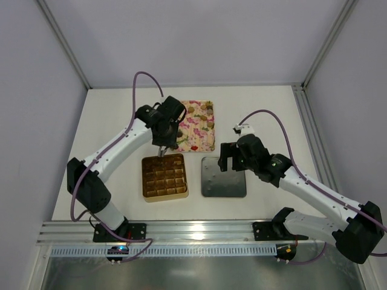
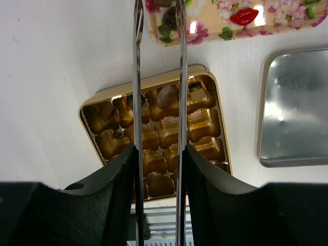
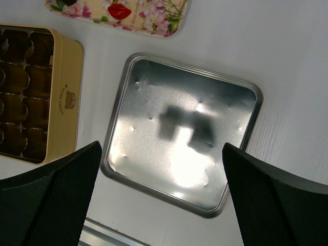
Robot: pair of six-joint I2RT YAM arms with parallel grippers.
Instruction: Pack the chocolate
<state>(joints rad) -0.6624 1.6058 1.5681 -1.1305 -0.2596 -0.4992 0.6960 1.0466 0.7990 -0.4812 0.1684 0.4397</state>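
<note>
Chocolate (image 2: 166,96) in the gold box (image 3: 67,77), toward the near edge of the tabletop (image 1: 272,109), left of its middle: only a few brown pieces, in the cups along the far side of the box; most other cups bare gold. Box uncovered.

Just beyond its far edge, a flowered tray (image 1: 202,115), a red lip-shaped piece (image 2: 244,16) lying on it. Just right of the box and apart from it, a silver lid (image 1: 225,181), inner side up.

Left gripper (image 1: 162,152) above the far edge of the box, long thin metal fingers (image 2: 136,77) pointing down, parallel, a narrow gap between them. Something small and brown at the tips, cut off by the edge of the left wrist view; cannot tell whether gripped or merely lying behind.

Right gripper (image 1: 232,162) hanging over the far edge of the lid, jaws spread wide, nothing between them, not touching the lid, shadow thrown on the bare metal below.
</note>
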